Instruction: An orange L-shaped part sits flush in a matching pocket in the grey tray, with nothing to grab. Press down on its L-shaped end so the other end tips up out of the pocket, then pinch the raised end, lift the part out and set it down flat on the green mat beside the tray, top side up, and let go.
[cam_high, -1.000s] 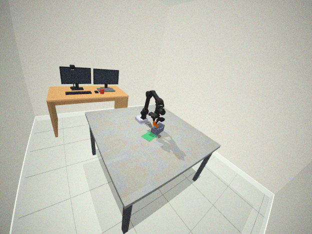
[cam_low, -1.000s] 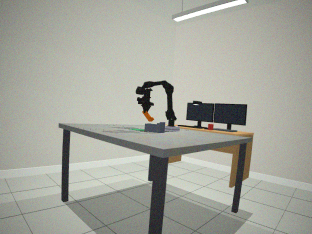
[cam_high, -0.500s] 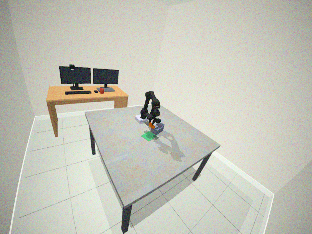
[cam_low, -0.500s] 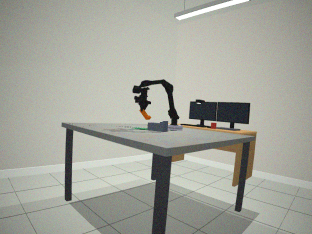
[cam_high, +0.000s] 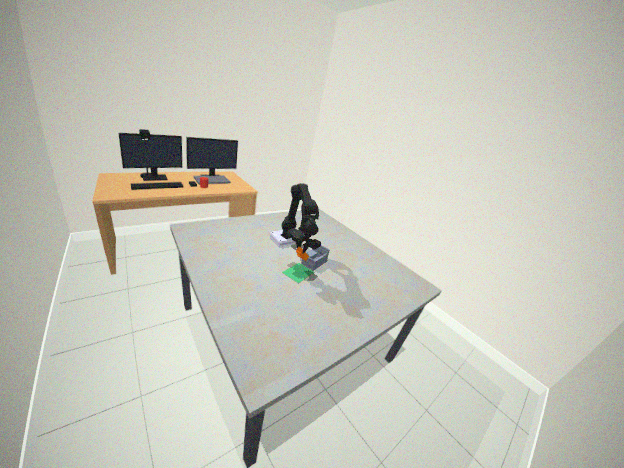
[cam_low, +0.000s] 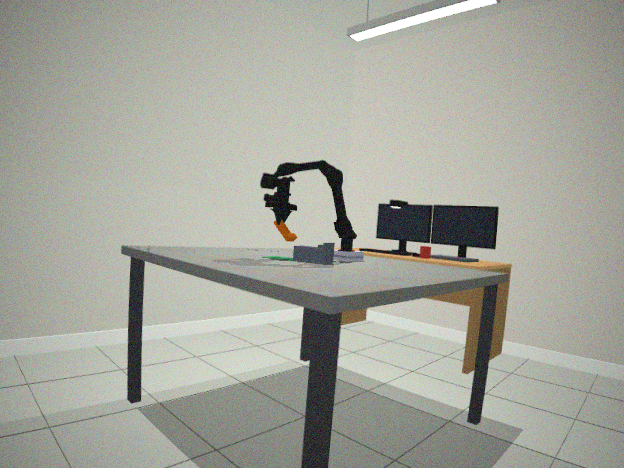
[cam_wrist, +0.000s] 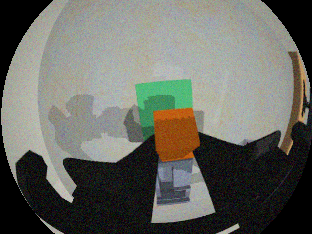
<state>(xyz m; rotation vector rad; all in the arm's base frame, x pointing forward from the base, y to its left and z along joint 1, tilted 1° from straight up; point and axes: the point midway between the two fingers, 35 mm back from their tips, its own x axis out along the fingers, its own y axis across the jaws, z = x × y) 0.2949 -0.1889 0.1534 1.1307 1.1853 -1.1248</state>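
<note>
The orange L-shaped part (cam_high: 302, 254) (cam_low: 286, 231) (cam_wrist: 176, 131) is in the air, held at its upper end and tilted steeply, its L-shaped end lower. My gripper (cam_high: 301, 249) (cam_low: 280, 222) (cam_wrist: 174, 137) is shut on it. The part hangs clear above the table, beside the tray and close to over the mat. The green mat (cam_high: 291, 274) (cam_low: 272, 257) (cam_wrist: 182, 89) lies flat beside the tray, with the arm's shadow on it. The grey tray (cam_high: 319, 262) (cam_low: 306, 253) (cam_wrist: 186, 165) has an empty pocket. The part hides some of the mat in the wrist view.
The arm's pale base plate (cam_high: 278, 238) (cam_low: 349, 256) stands on the table (cam_high: 282, 342) (cam_low: 393, 282) behind the tray. A wooden desk (cam_high: 173, 196) with two monitors and a red mug (cam_high: 203, 182) (cam_low: 424, 251) stands apart from the table.
</note>
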